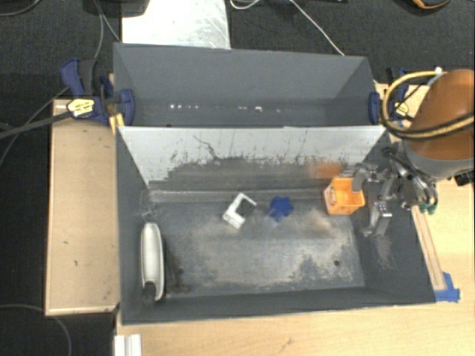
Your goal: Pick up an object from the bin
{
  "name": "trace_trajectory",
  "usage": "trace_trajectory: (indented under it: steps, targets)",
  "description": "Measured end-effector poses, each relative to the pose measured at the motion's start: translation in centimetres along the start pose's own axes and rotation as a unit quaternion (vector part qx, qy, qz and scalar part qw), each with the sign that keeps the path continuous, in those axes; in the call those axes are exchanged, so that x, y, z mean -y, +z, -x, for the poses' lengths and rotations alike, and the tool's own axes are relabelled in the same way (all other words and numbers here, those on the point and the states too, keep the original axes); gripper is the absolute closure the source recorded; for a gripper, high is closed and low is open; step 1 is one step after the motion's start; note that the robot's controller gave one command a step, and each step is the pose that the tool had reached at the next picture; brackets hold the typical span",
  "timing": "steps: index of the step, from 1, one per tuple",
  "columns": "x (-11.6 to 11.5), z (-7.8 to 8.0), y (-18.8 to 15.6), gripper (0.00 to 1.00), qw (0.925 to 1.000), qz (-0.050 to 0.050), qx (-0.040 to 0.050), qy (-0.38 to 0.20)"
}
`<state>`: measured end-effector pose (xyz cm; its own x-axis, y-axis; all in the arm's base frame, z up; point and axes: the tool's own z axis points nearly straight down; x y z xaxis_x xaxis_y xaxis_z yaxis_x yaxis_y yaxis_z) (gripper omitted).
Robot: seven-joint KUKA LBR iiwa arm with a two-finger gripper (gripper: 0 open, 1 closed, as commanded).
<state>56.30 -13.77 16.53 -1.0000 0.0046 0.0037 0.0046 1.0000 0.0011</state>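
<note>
The end effector (376, 221) hangs low at the right end of the grey metal bin (245, 291), close above the floor. How far open it is cannot be told, and nothing is plainly in its hold. A small orange plastic block (343, 197) sits just beside it on the left, near the back slope. Farther left lie a small blue lump (280, 208) and a white angular plastic piece (238, 210), with a long pale rounded object (151, 260) by the left wall. The pick looks not yet done: securing and lifting remain.
</note>
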Motion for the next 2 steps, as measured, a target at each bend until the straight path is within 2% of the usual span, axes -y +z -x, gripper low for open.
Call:
trace_trajectory:
  steps: [1,2]
  targets:
    - [-0.1,0.1,-0.5,0.00,1.0000,-0.001,0.0038,-0.002]
    - [-0.4,1.5,7.7,0.00,0.9984,0.000,0.0035,0.056]
